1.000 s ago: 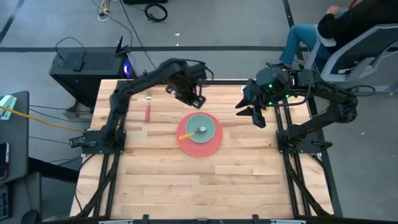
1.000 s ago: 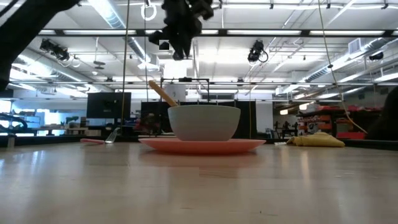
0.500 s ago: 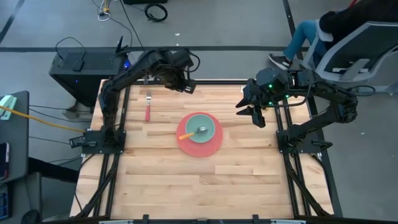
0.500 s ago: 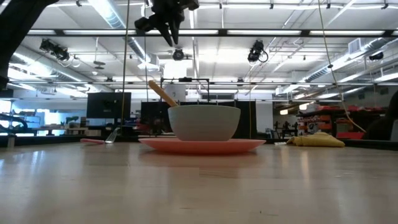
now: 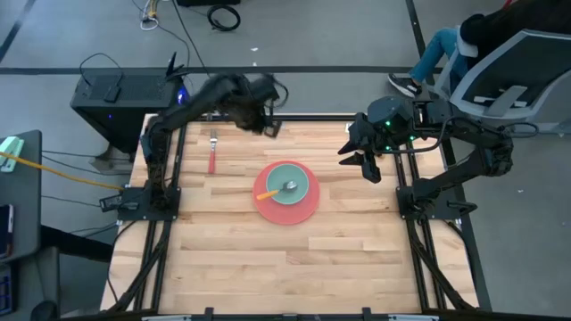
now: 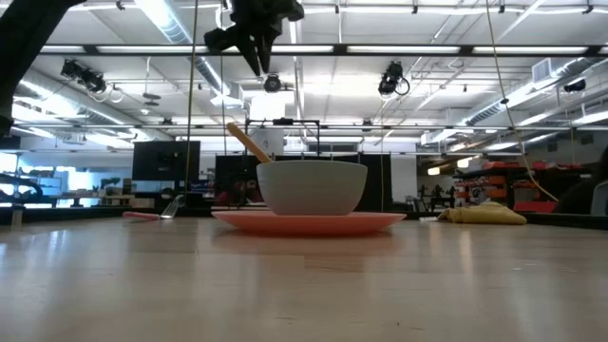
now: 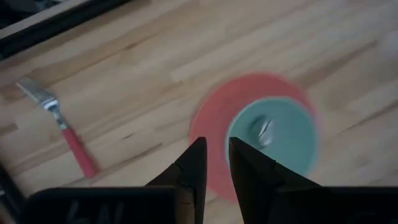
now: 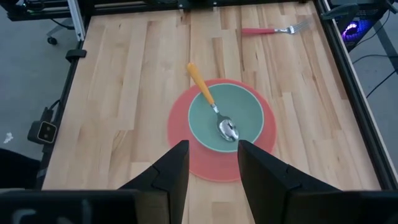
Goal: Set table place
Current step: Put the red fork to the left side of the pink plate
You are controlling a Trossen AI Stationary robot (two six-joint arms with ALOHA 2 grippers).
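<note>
The pink plate (image 5: 294,214) lies at mid-table with the pale-teal bowl (image 5: 302,178) standing on it. The orange-handled spoon (image 8: 214,109) lies with its metal head in the bowl and its handle (image 6: 247,142) leaning on the rim, sticking out toward the table's left. The red-handled fork (image 5: 212,153) lies flat at the far left. My left gripper (image 5: 270,127) hangs high over the far edge, empty, with a narrow gap between its fingers (image 7: 214,155). My right gripper (image 5: 357,163) hovers open and empty to the right of the plate, which shows in its wrist view (image 8: 211,155).
Black rails (image 5: 406,178) run along the wood table's (image 5: 268,259) edges. A person sits in a chair (image 5: 500,53) beyond the far right corner. A black computer case (image 5: 125,89) stands beyond the far left corner. The near half of the tabletop is bare wood.
My left gripper has risen from high above the plate's far side and gone toward the far edge, turning as it went. The plate, bowl, spoon and fork have stayed in place.
</note>
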